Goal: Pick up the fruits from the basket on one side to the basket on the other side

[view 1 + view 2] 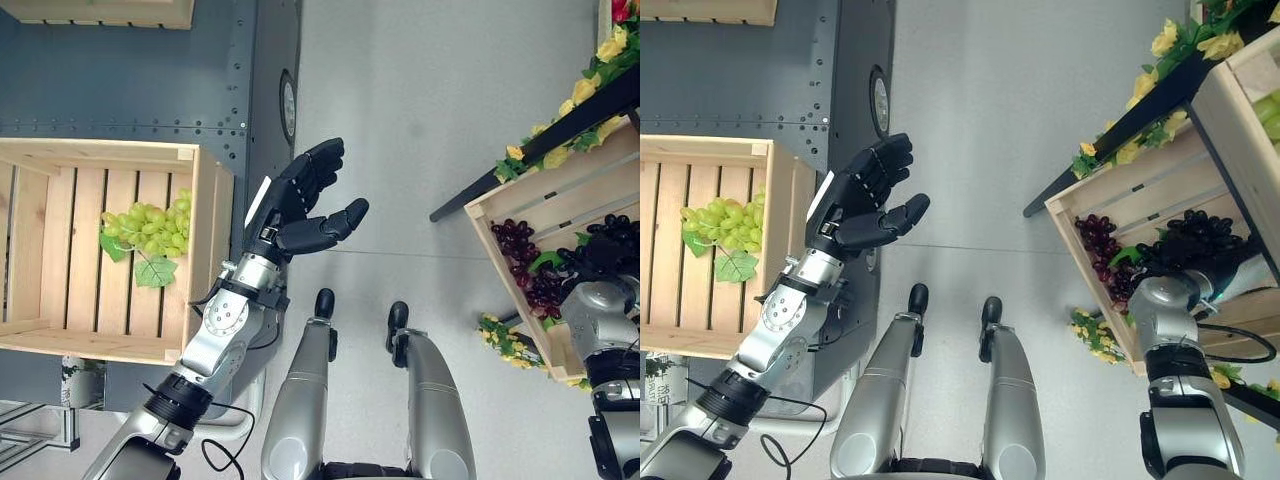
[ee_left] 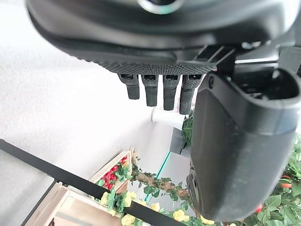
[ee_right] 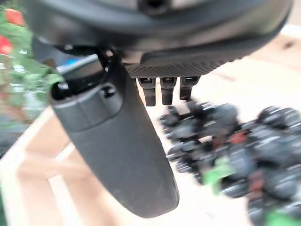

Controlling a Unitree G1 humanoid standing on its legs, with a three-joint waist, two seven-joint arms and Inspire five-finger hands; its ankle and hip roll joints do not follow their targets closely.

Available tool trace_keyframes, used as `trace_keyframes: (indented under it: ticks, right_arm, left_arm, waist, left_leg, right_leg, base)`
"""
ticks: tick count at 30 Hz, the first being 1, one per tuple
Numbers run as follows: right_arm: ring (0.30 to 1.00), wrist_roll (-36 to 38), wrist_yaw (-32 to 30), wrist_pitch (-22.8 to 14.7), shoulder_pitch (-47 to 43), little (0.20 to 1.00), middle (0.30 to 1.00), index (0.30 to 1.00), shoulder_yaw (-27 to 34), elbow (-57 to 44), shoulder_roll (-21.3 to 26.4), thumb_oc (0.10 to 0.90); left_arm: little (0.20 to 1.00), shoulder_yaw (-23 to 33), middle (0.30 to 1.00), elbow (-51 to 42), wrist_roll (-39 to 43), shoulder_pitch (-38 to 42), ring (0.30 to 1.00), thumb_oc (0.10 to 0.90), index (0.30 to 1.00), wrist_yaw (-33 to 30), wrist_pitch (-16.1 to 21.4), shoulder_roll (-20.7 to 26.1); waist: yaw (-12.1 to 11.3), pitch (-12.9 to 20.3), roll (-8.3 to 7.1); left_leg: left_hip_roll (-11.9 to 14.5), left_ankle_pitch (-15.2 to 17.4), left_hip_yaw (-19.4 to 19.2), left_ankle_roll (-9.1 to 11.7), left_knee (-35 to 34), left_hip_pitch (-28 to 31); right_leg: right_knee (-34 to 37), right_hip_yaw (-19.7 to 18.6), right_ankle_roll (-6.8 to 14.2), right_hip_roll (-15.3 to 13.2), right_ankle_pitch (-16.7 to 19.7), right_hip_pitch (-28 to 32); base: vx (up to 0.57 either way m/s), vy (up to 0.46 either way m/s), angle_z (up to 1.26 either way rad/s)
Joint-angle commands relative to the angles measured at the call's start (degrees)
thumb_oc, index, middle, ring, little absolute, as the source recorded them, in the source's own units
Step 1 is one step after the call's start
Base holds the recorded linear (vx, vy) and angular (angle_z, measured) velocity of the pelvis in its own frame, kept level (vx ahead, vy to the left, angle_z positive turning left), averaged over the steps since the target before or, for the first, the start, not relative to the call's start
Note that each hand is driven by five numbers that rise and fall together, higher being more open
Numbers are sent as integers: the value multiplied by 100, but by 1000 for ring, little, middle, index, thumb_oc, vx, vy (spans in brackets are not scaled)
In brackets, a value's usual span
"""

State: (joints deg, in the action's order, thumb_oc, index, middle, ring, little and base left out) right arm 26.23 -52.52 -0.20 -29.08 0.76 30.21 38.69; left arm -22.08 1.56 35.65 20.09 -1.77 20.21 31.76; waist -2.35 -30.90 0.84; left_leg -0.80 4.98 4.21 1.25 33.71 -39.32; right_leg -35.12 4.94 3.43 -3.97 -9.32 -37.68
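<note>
left hand (image 1: 305,200): hanging over bare floor between the two crates, fingers straight, thumb apart, holding nothing — reading as parked clear of the work while the other arm is busy

right hand (image 3: 141,117): reaching into the right crate (image 1: 1080,205); wrist view is showing straight fingers (image 3: 162,89) and the thumb spread, nothing clamped, hovering just above the dark grapes (image 1: 1195,240) — looking like an approach for a grasp, not one made yet

dark grapes: lying in the right crate beside a redder bunch (image 1: 1105,255); green leaf poking out between them; right forearm is covering part of the pile in the eye views

green grapes (image 1: 148,230): sitting with a leaf on the slats of the left crate (image 1: 210,200), near the wall closest to the robot — probably dropped there because that is the shortest reach over the rim

left crate: resting on a dark riveted plate (image 1: 150,90), well apart from the right crate, so a carry across the body is looking necessary

step, my read: going for a dark bunch to move left; one bunch over, two left

risk: loose bunch — fingers closing on few berries may be letting the rest sag or snag on the crate wall

clutter: yellow flowers (image 1: 1145,75) along a black bar (image 1: 1120,130) by the right crate, not in the path
</note>
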Motion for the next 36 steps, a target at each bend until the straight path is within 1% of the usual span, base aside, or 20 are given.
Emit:
trace_keyframes:
  ticks: [1,4,5,6,8,11,12,13,14,16,17,18,22,24,26,28,31,33,36]
  right_arm:
    - [900,-973,-518,-341,-193,900,900,900,69,-816,610,800]
    - [900,-1224,-536,-295,-111,900,900,900,124,-1490,361,800]
    - [900,-1357,-551,-290,-65,900,900,900,128,-1740,237,800]
    - [900,-1498,-511,-253,-37,900,900,900,148,-2025,103,800]
    - [900,-1667,-438,-330,39,900,900,900,129,-2453,-137,800]
    - [900,-1922,-261,-559,181,900,900,900,92,-3035,-551,800]
    - [900,-1983,-118,-678,229,900,900,900,86,-3197,-699,800]
    - [900,-2047,-63,-708,260,900,900,900,57,-3286,-780,800]
    - [900,-2149,48,-879,338,900,900,900,20,-3434,-945,800]
    - [900,-2378,106,-979,455,900,900,900,-83,-3583,-1148,800]
    - [900,-2384,107,-979,462,900,900,900,-83,-3590,-1153,800]
    - [900,-2464,249,-1053,538,900,900,900,-147,-3633,-1254,800]
    - [900,-2328,677,-1226,692,900,900,900,-309,-3692,-1368,800]
    - [900,-2135,1125,-1374,771,900,900,900,-452,-3686,-1419,800]
    - [900,-2087,1368,-1494,815,900,900,900,-548,-3666,-1476,800]
    - [900,-2188,1376,-1510,845,900,900,900,-591,-3653,-1504,800]
    - [900,-2238,1532,-1601,954,900,900,900,-774,-3637,-1581,800]
    - [900,-2319,1696,-1761,1108,900,900,900,-880,-3590,-1643,800]
    - [900,-2303,2044,-1993,1414,900,900,900,-1104,-3503,-1714,800]
  left_arm:
    - [900,348,900,-1007,-155,54,900,800,900,137,438,-119]
    - [900,429,900,-1030,-205,26,900,800,900,117,409,-196]
    - [900,445,900,-1024,-230,-3,900,800,900,100,411,-233]
    - [900,467,900,-1021,-264,14,900,800,900,74,408,-282]
    - [900,495,900,-1015,-346,15,900,800,900,30,409,-366]
    - [900,536,900,-1012,-445,-5,900,800,900,-34,417,-505]
    - [900,546,900,-985,-467,-8,900,800,900,-51,426,-545]
    - [900,537,900,-991,-476,-7,900,800,900,-71,431,-561]
    - [900,534,900,-984,-538,-21,900,800,900,-91,452,-628]
    - [900,515,900,-955,-585,-33,900,800,900,-123,505,-689]
    - [900,514,900,-953,-587,-35,900,800,900,-124,508,-688]
    - [900,499,900,-940,-611,-60,900,800,900,-142,548,-730]
    - [900,465,900,-929,-692,-111,900,800,900,-179,650,-785]
    - [900,467,900,-900,-739,-132,900,800,900,-267,724,-827]
    - [900,460,900,-867,-797,-159,900,800,900,-348,804,-851]
    - [900,471,900,-825,-818,-184,900,800,900,-390,879,-855]
    - [900,512,900,-788,-935,-249,900,800,900,-630,1028,-885]
    - [900,583,900,-752,-1010,-353,900,800,900,-788,1147,-904]
    - [900,707,900,-705,-1221,-541,900,800,900,-1098,1257,-889]
  waist:
    - [43,111,-162]
    - [74,111,-153]
    - [89,111,-149]
    - [108,111,-155]
    - [148,111,-152]
    - [199,111,-134]
    - [220,111,-128]
    - [229,111,-120]
    - [248,111,-115]
    - [277,111,-111]
    - [276,111,-114]
    - [290,111,-110]
    - [307,111,-105]
    - [308,111,-99]
    - [296,111,-95]
    - [293,111,-97]
    - [263,111,-101]
    - [244,111,-101]
    - [200,111,-108]
  left_leg:
    - [-480,285,-842,-571,-146,178]
    - [-477,270,-859,-578,-185,201]
    - [-470,316,-867,-580,-175,243]
    - [-472,260,-871,-577,-208,213]
    - [-477,249,-879,-579,-232,230]
    - [-474,237,-903,-583,-260,256]
    - [-473,234,-917,-576,-272,278]
    - [-473,225,-922,-572,-281,281]
    - [-475,211,-932,-568,-295,287]
    - [-472,202,-955,-567,-303,283]
    - [-472,202,-956,-567,-303,285]
    - [-470,194,-973,-571,-317,300]
    - [-471,178,-1005,-565,-326,285]
    - [-462,158,-1037,-553,-348,304]
    - [-462,141,-1036,-545,-378,344]
    - [-458,136,-1042,-542,-393,371]
    - [-447,89,-1012,-511,-488,516]
    - [-437,56,-978,-499,-572,677]
    - [-454,-41,-860,-468,-817,1046]
  right_leg:
    - [404,323,-323,392,538,270]
    - [407,281,-311,405,530,262]
    - [384,265,-300,415,489,291]
    - [402,250,-301,423,528,250]
    - [405,207,-296,449,520,247]
    - [392,155,-294,473,501,240]
    - [391,130,-288,480,490,252]
    - [395,121,-286,483,493,253]
    - [407,103,-284,487,497,257]
    - [415,77,-286,494,501,243]
    - [414,76,-286,494,501,245]
    - [419,64,-287,498,503,246]
    - [451,34,-292,510,510,244]
    - [489,22,-303,507,508,272]
    - [516,18,-311,506,500,316]
    - [525,18,-312,503,495,338]
    - [634,-3,-322,501,485,504]
    - [743,-12,-345,508,472,700]
    - [1081,-19,-369,507,498,1155]
  base:
    - [-40,66,-1]
    - [-14,45,-2]
    - [-27,44,-1]
    - [-20,42,0]
    - [-28,49,-1]
    - [-22,56,-10]
    - [-16,47,-8]
    - [-24,48,-9]
    - [-24,33,-7]
    - [-28,29,-8]
    - [-26,34,-6]
    - [-24,34,-5]
    - [-7,10,-1]
    - [-20,38,-1]
    - [-8,33,-3]
    - [0,0,0]
    - [7,49,0]
    - [17,60,-1]
    - [16,55,2]
